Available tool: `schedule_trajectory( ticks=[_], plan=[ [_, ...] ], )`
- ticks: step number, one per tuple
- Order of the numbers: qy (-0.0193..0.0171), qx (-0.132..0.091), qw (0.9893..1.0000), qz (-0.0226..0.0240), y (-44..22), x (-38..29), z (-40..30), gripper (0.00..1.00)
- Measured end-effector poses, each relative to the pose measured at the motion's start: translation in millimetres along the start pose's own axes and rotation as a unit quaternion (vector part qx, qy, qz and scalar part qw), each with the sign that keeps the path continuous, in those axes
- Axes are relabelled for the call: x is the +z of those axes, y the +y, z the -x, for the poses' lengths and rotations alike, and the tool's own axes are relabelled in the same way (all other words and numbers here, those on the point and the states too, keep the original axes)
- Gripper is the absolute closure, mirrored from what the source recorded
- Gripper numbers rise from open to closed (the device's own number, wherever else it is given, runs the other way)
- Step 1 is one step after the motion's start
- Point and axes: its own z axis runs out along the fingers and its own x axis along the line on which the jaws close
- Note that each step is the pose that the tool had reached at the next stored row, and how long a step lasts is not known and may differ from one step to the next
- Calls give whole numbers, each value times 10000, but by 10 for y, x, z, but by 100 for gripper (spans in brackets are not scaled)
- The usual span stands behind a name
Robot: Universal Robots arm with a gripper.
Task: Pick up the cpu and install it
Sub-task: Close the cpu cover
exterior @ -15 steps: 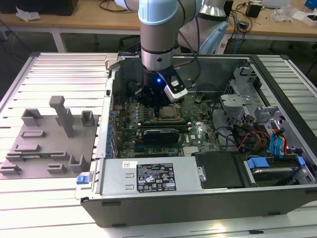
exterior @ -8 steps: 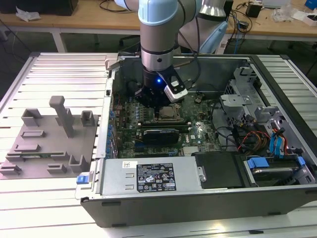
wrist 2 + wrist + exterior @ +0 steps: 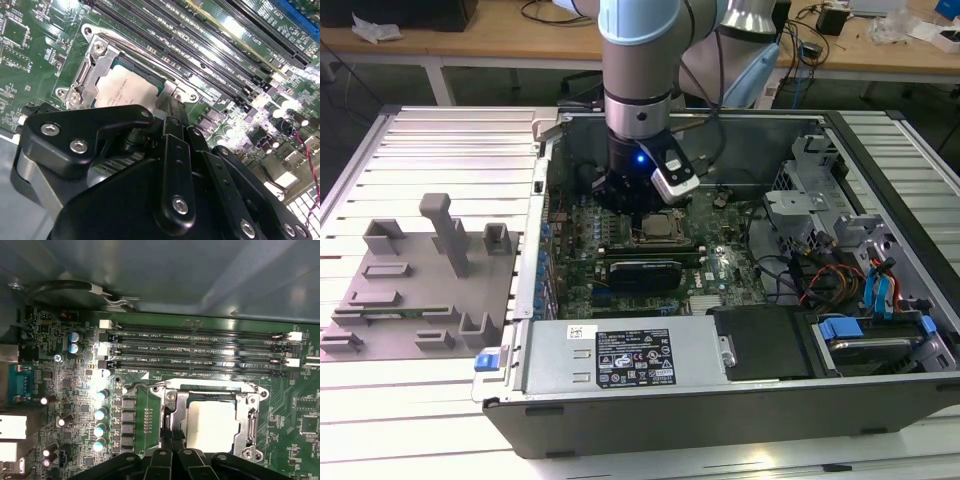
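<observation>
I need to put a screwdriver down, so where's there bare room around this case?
On the exterior view's left, the slatted table is bare behind the grey fixture and in front of it. The power supply offers a flat top. The case is crowded: the gripper hangs over the cpu, and cables fill its right.

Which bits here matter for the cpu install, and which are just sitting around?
Job in hand:
cpu, lying inside the socket frame
socket frame on the motherboard
gripper, right at the frame's edge

Just lying about:
memory slots
power supply box
grey fixture plate, outside the case at the exterior view's left
blue drive cables
</observation>
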Motion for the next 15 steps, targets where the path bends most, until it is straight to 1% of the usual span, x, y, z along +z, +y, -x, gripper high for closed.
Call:
schedule_trajectory(
  ticks=[3,6,7,8,10,12,13,15],
  plan=[
    [-3,0,10000,0,-2,-62,2,89],
    [-8,0,10000,0,-7,-178,7,89],
    [-9,0,10000,0,-8,-204,8,89],
    [-10,0,10000,0,-8,-221,9,89],
    [-10,0,10000,0,-9,-225,12,89],
    [-9,1,10000,-2,-11,-223,61,89],
    [-7,0,10000,-1,-14,-221,115,89],
    [-3,0,10000,-1,-18,-218,188,89]
  ],
)
